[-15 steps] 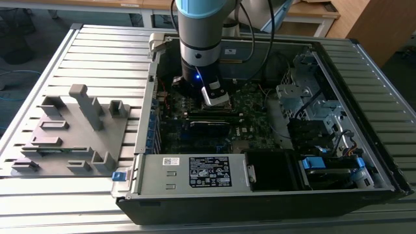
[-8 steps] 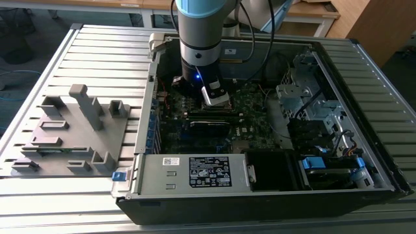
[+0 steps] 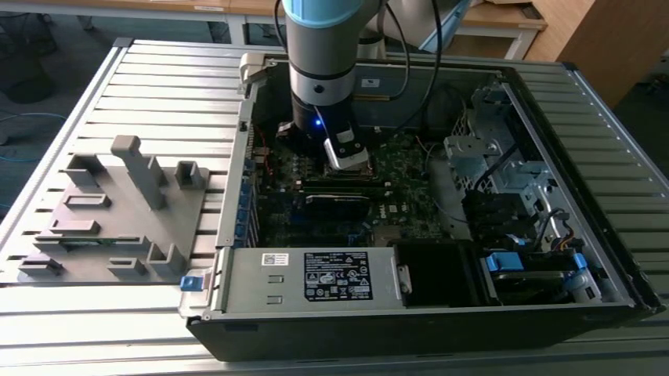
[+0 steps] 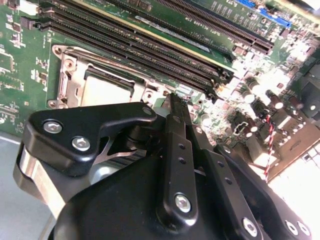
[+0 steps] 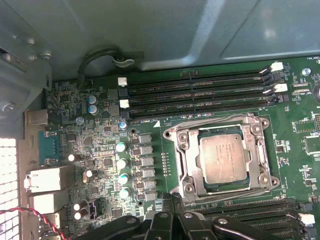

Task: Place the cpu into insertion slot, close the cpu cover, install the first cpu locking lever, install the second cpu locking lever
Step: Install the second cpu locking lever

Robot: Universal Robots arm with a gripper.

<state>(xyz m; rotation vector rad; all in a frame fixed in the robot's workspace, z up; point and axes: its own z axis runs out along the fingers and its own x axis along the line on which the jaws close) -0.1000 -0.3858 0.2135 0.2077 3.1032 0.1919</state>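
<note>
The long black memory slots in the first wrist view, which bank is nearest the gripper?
The bank of long black memory slots on the socket's gripper side; the other bank lies beyond the silvery square cpu.

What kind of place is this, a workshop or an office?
Probably a robotics lab or test workshop: an open computer case lies on a slatted metal table, a grey fixture plate beside it, wooden desks behind.

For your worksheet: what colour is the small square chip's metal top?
Dull silvery-tan, the small square chip; clearest in the first wrist view.

Silvery-tan cpu (image 5: 223, 158) flat in the insertion slot (image 5: 186, 165), cpu cover (image 5: 220, 124) closed around it.
</note>
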